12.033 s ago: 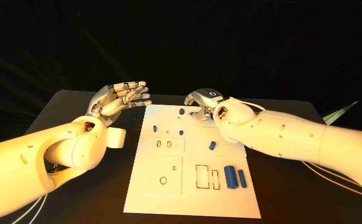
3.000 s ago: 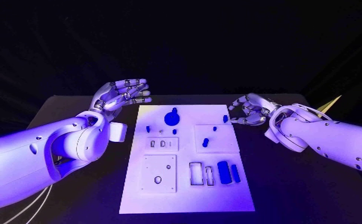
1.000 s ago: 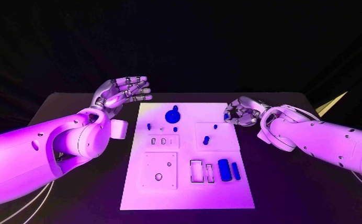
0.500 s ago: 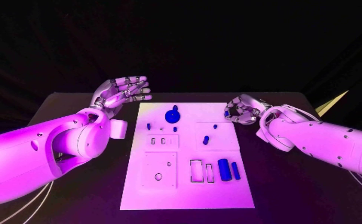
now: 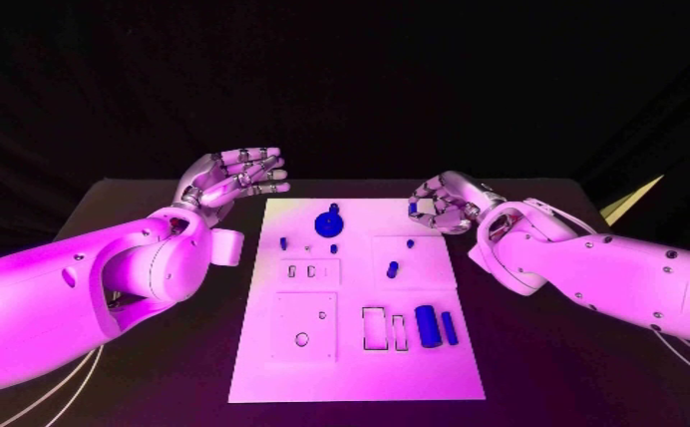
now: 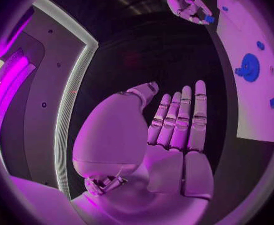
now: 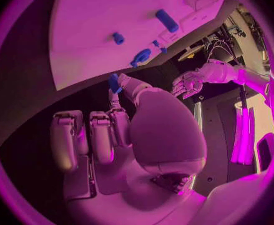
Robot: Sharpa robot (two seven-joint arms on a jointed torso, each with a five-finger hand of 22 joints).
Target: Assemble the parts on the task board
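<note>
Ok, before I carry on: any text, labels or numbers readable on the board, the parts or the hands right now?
None readable.
Task board: only outlined slots and holes, no lettering.
Blue parts, such as the round one: unmarked.
Left hand, right hand: no legible markings.

Dim room, black backdrop, fisheye-bent edges in wrist views, soft shadows
</note>
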